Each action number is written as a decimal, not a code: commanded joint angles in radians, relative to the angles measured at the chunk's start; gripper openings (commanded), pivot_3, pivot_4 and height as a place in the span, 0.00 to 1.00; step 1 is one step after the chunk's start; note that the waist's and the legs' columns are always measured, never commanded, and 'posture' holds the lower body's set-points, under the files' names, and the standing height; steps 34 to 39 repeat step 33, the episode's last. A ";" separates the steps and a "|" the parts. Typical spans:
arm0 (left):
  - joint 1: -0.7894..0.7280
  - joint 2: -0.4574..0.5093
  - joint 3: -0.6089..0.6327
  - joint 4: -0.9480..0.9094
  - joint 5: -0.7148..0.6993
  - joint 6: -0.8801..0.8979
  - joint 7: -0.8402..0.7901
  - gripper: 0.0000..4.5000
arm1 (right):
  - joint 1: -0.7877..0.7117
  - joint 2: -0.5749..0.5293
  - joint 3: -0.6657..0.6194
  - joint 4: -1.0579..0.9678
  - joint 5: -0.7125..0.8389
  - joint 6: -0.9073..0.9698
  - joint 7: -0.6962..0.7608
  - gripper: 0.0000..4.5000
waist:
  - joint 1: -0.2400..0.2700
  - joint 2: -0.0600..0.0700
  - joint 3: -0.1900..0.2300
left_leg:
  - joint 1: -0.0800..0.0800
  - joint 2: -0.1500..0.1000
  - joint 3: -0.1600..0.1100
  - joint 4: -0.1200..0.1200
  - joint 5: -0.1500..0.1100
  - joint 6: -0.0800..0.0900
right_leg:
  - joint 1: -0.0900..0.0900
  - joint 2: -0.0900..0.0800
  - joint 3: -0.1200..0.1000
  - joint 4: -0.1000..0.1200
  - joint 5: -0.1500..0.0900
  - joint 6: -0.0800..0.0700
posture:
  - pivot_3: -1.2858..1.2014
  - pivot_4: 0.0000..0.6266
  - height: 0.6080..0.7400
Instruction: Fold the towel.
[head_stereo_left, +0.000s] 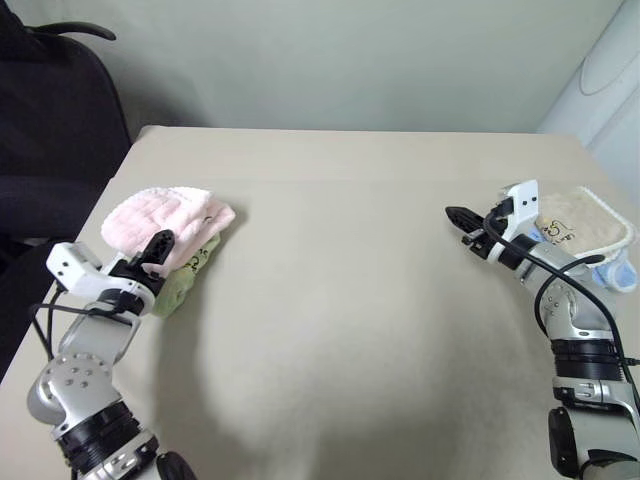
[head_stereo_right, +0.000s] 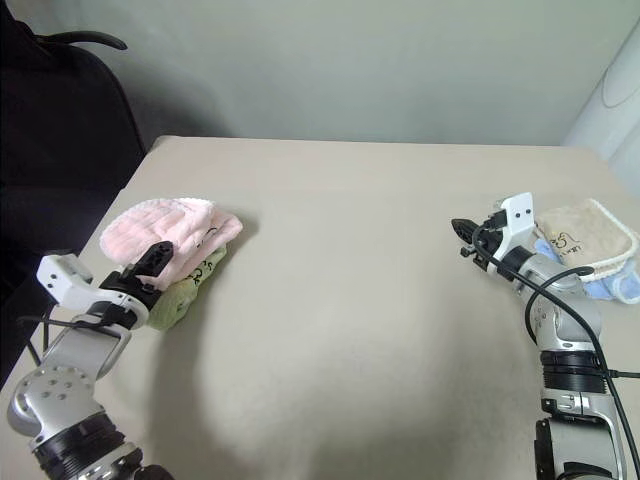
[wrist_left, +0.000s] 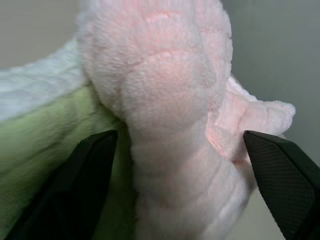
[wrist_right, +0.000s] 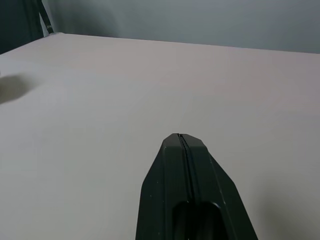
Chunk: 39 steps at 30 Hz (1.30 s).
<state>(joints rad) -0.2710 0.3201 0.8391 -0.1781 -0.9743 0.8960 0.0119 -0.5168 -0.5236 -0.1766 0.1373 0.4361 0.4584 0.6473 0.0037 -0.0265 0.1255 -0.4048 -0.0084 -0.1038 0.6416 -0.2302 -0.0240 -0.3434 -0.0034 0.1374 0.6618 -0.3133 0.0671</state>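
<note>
Head stereo pair over table (head_stereo_left: 330, 300); L wrist cam close on towel (wrist_left: 170, 125).

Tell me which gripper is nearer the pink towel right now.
Left. The left gripper sits right at the pink towel, fingers open on either side of it. The right gripper is shut, far across the table.

We see the pink towel (head_stereo_left: 165, 222) as plush terry cloth, its pile soft and fuzzy with quilted ridges. Under it, at the left of the frame, the green towel (head_stereo_left: 180, 285) shows the same fluffy nap. The table (head_stereo_left: 350, 300) is smooth, matt beige. The left gripper's fingers (wrist_left: 285, 175) look like matt black plastic, finely textured. At right, the beige towel (head_stereo_left: 585, 222) is looped cloth.
</note>
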 joint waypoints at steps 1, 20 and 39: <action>0.067 0.040 0.057 -0.107 -0.091 -0.028 -0.021 0.99 | 0.012 -0.009 -0.018 -0.042 0.004 -0.013 0.007 0.00 | 0.000 0.000 0.000 | 0.000 0.000 0.000 0.000 0.000 0.000 | 0.000 0.000 0.000 0.000 0.000 0.000 | 0.52 0.24 1.00; 0.108 0.423 -0.537 -0.356 0.150 -0.215 -0.396 0.99 | 0.078 -0.103 -0.051 -0.083 0.047 0.026 0.104 0.00 | 0.019 0.000 0.000 | 0.003 0.000 -0.005 -0.002 0.001 -0.002 | 0.000 0.001 -0.002 -0.001 -0.001 -0.003 | 0.52 0.24 1.00; -0.080 0.190 -0.885 -0.005 0.524 -0.424 -0.499 0.99 | 0.304 -0.127 -0.150 -0.193 0.025 -0.025 0.050 0.00 | 0.000 0.000 0.000 | -0.010 0.002 -0.003 -0.003 0.002 -0.005 | -0.010 0.001 -0.002 0.002 0.000 -0.005 | 0.52 0.24 1.00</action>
